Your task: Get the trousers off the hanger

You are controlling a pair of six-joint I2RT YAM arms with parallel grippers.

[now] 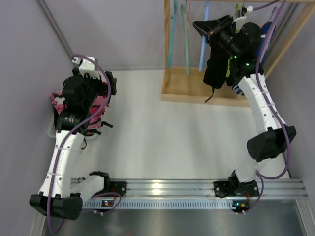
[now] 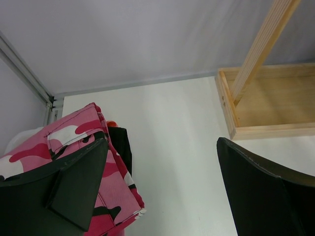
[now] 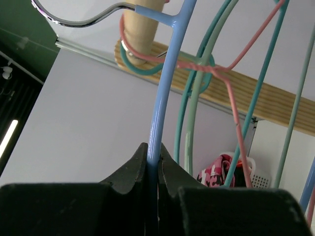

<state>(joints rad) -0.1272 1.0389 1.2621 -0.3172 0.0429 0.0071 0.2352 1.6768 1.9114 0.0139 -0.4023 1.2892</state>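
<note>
Light-blue plastic sits pinched in your right tool (image 3: 155,153), clenched on the blue hanger (image 3: 165,83). Set its hook straight onto the wooden rod (image 3: 142,19) and let go, so the neighbouring hangers don't snag. The black trousers (image 1: 216,69) hang limp and bunched beneath that tool. Your left tool (image 2: 160,147) is spread wide above the pink camouflage trousers (image 2: 118,184), heaped at the left of the counter (image 1: 162,137).
</note>
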